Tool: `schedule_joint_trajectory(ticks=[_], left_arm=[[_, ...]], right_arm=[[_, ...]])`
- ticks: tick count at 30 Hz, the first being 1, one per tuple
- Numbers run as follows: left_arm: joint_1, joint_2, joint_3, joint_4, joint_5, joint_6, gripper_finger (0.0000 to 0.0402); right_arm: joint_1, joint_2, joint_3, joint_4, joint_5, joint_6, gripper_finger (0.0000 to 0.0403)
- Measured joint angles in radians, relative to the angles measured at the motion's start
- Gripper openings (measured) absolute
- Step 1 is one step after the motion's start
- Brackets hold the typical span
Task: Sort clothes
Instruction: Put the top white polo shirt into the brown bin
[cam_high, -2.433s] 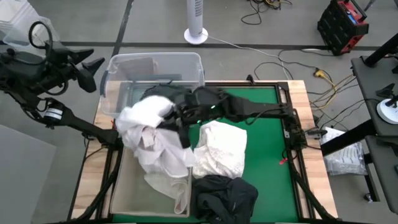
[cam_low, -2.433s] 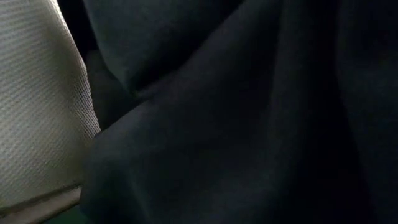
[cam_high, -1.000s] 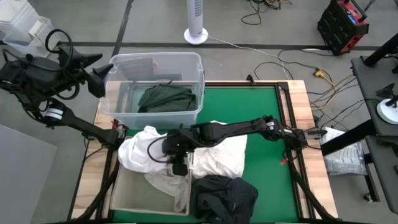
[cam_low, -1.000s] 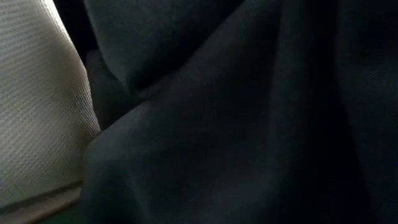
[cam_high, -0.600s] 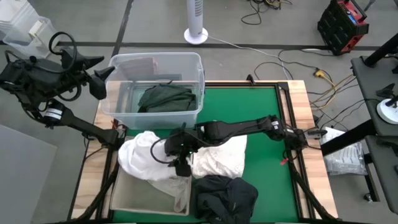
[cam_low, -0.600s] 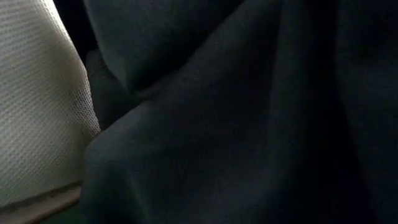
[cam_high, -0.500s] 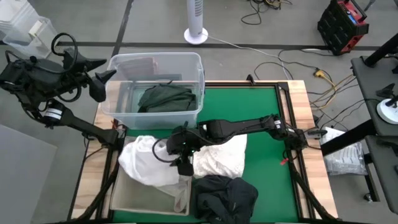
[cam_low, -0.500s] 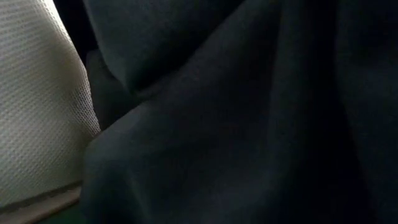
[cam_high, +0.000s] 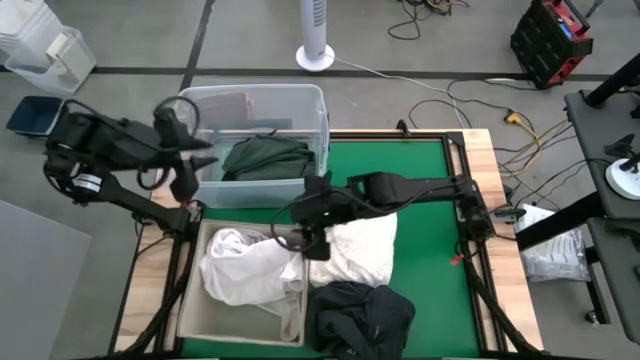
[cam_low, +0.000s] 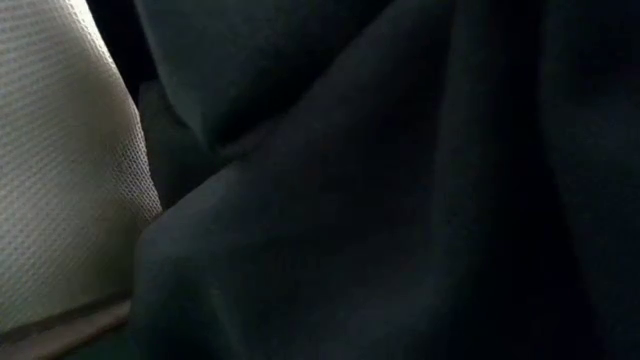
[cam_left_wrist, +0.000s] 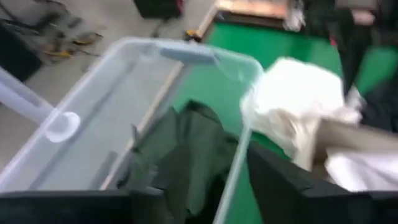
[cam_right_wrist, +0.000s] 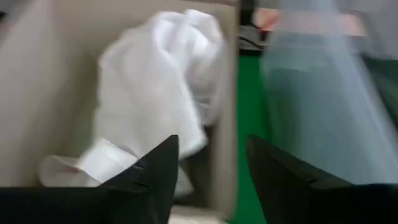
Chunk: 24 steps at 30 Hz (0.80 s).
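High view: right gripper (cam_high: 312, 238) is hovering at the beige bin (cam_high: 196, 322) edge with nothing in it. A white garment (cam_high: 245, 272) is lying in the bin, a second white garment (cam_high: 357, 250) on the green mat (cam_high: 435, 250), a black garment (cam_high: 365, 312) near the front edge. The clear tub (cam_high: 250, 103) is holding a dark green garment (cam_high: 265, 158); lights and darks are evidently being split. Left gripper (cam_high: 185, 150) is moving beside the tub, fingers unclear here.

Low view: dark fabric is blocking the lens.

Left wrist: fingers are sitting spread, over the tub.

Right wrist: fingers (cam_right_wrist: 158, 168) are parted, empty, over the bin.
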<state>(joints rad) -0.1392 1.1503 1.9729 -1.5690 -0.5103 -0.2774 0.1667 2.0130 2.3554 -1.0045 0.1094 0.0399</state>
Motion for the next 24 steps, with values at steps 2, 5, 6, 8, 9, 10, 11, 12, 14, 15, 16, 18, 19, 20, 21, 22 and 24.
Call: schedule_joint_trajectory(ticks=[2, 5, 6, 8, 9, 10, 11, 12, 14, 15, 16, 18, 19, 20, 21, 22, 24], left_arm=[[-0.008, -0.011, -0.049, 0.001, 0.037, 0.005, 0.0098], [-0.023, -0.030, -0.115, 0.031, 0.105, 0.004, 0.0027], [-0.030, -0.037, -0.137, 0.050, 0.138, 0.006, 0.0014], [-0.054, -0.051, -0.191, 0.115, 0.186, 0.009, 0.0011], [-0.075, -0.058, -0.225, 0.153, 0.193, 0.014, 0.0011], [-0.101, -0.063, -0.261, 0.195, 0.200, 0.024, 0.0008], [-0.135, -0.066, -0.301, 0.239, 0.205, 0.038, 0.0004], [-0.167, -0.070, -0.343, 0.277, 0.205, 0.053, 0.0002], [-0.232, -0.069, -0.430, 0.346, 0.208, 0.078, 0.0002], [-0.262, -0.068, -0.473, 0.371, 0.209, 0.085, 0.0001], [-0.294, -0.068, -0.513, 0.388, 0.210, 0.086, 0.0001], [-0.354, -0.072, -0.583, 0.410, 0.209, 0.072, 0.0000], [-0.379, -0.075, -0.617, 0.418, 0.209, 0.056, 0.0000], [-0.399, -0.077, -0.646, 0.418, 0.209, 0.032, 0.0000], [-0.417, -0.080, -0.679, 0.421, 0.209, -0.003, 0.0000], [-0.429, -0.085, -0.708, 0.425, 0.202, -0.043, 0.0000], [-0.442, -0.098, -0.764, 0.434, 0.174, -0.119, 0.0000]], right_arm=[[0.001, -0.023, 0.000, -0.035, 0.041, -0.002, 0.0138], [0.001, -0.053, 0.000, -0.085, 0.085, -0.001, 0.0092], [0.001, -0.066, 0.000, -0.099, 0.096, 0.002, 0.0077], [0.001, -0.085, -0.001, -0.137, 0.126, 0.013, 0.0046], [0.001, -0.098, -0.001, -0.148, 0.143, 0.017, 0.0032], [0.001, -0.110, -0.001, -0.164, 0.162, 0.020, 0.0021], [0.001, -0.119, -0.002, -0.179, 0.184, 0.024, 0.0016], [0.001, -0.130, -0.002, -0.189, 0.210, 0.029, 0.0015], [-0.001, -0.148, -0.002, -0.207, 0.259, 0.039, 0.0013], [-0.001, -0.154, -0.002, -0.217, 0.278, 0.046, 0.0013], [-0.001, -0.160, -0.002, -0.221, 0.297, 0.053, 0.0013], [-0.002, -0.175, -0.003, -0.226, 0.326, 0.065, 0.0013], [-0.002, -0.180, -0.003, -0.227, 0.336, 0.065, 0.0013], [-0.002, -0.187, -0.003, -0.225, 0.339, 0.065, 0.0013], [-0.002, -0.193, -0.003, -0.224, 0.340, 0.065, 0.0013], [-0.003, -0.195, -0.003, -0.222, 0.340, 0.065, 0.0013], [-0.006, -0.196, -0.003, -0.211, 0.341, 0.065, 0.0012]])
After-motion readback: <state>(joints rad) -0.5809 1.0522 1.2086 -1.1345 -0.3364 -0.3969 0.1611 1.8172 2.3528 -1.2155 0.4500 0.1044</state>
